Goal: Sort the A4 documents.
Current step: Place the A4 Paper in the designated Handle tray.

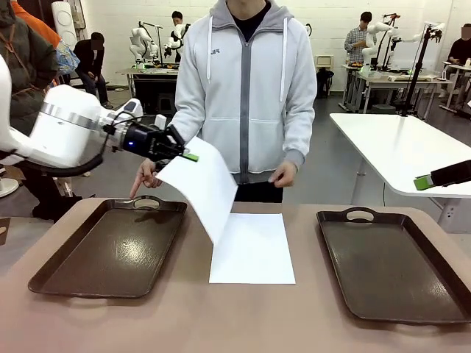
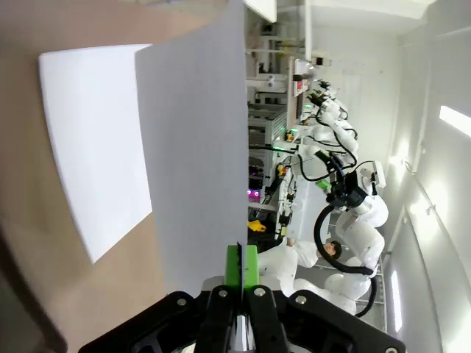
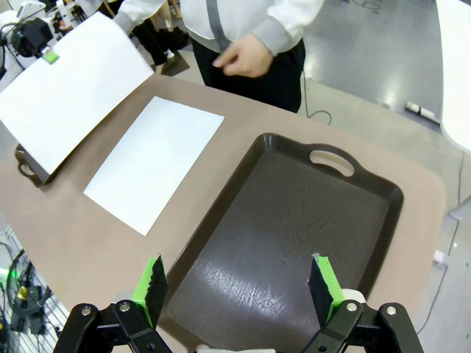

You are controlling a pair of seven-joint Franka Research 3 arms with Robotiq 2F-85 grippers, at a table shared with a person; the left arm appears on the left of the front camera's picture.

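On the tan table (image 1: pixel 221 316) the flat white sheet (image 1: pixel 252 250) is lying plain and unmarked, the lifted white sheet (image 1: pixel 202 184) left of it is showing equally blank at the black, green-padded left gripper (image 1: pixel 190 157), and the glossy dark brown left tray (image 1: pixel 110 250) and right tray (image 1: pixel 390 265) are flanking it.

You're in a workshop hall; take the white table (image 1: pixel 401 151) beyond the bench's (image 1: pixel 243 316) right end as your marker. A smooth grey floor (image 1: pixel 335 154) runs under and around it, a white wall (image 1: pixel 331 15) stands well behind it, and lighter work tables (image 1: pixel 383 78) sit just behind it. Far to its left, against that wall, you'll find a dark work table (image 1: pixel 147 72), all evenly lit.
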